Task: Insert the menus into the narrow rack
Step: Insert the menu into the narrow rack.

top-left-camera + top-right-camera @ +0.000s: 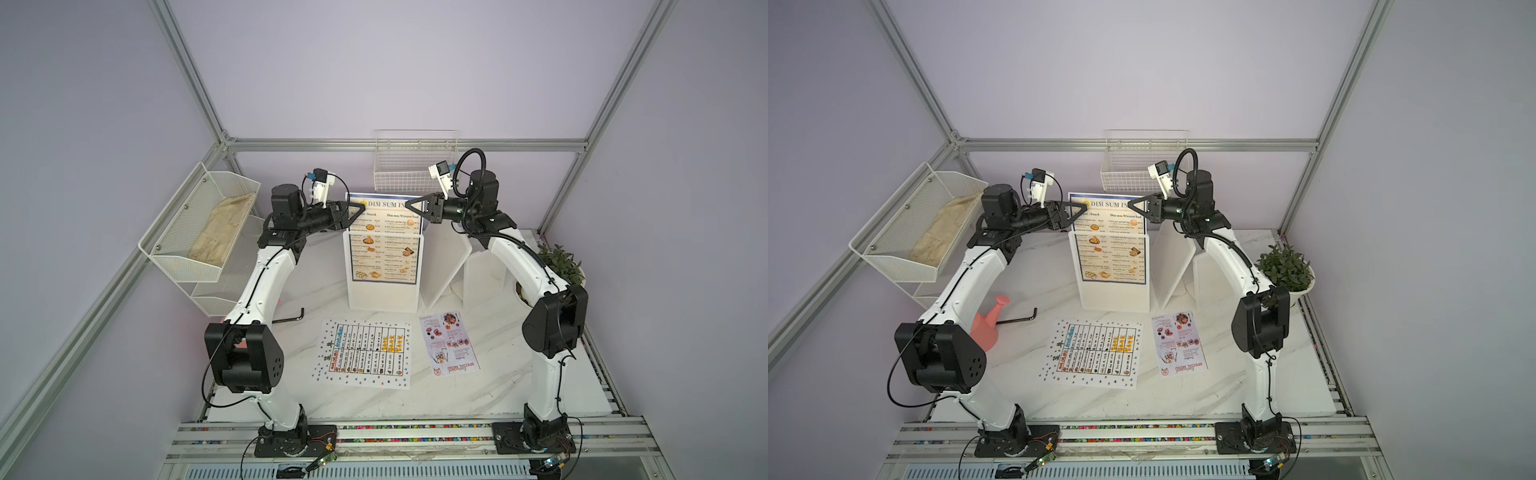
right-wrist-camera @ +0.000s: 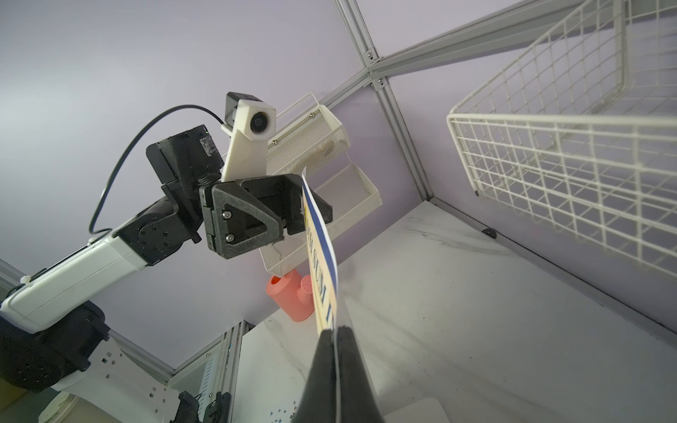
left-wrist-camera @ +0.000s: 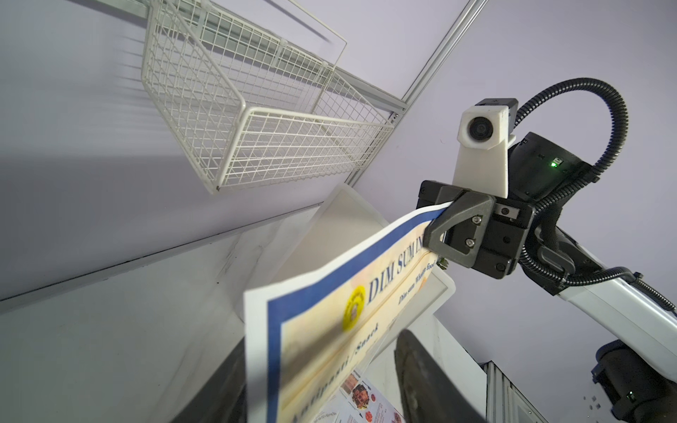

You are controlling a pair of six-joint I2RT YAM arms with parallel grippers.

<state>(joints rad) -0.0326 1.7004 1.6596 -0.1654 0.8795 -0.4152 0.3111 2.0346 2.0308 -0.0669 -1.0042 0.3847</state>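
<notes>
Both jaws at DIM SUM INN menu [image 1: 384, 241] (upright) | right pinching corner | left spread

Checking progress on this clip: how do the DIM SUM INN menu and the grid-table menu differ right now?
The DIM SUM INN menu stands upright in the white rack; the grid-table menu lies flat on the table. The first is pinched at a top corner by the right end effector; the second is untouched. The first is blue-bordered, the second dotted-edged. Both are printed sheets.

White arm links, black joints, black triangular hands, corrugated cables.
</notes>
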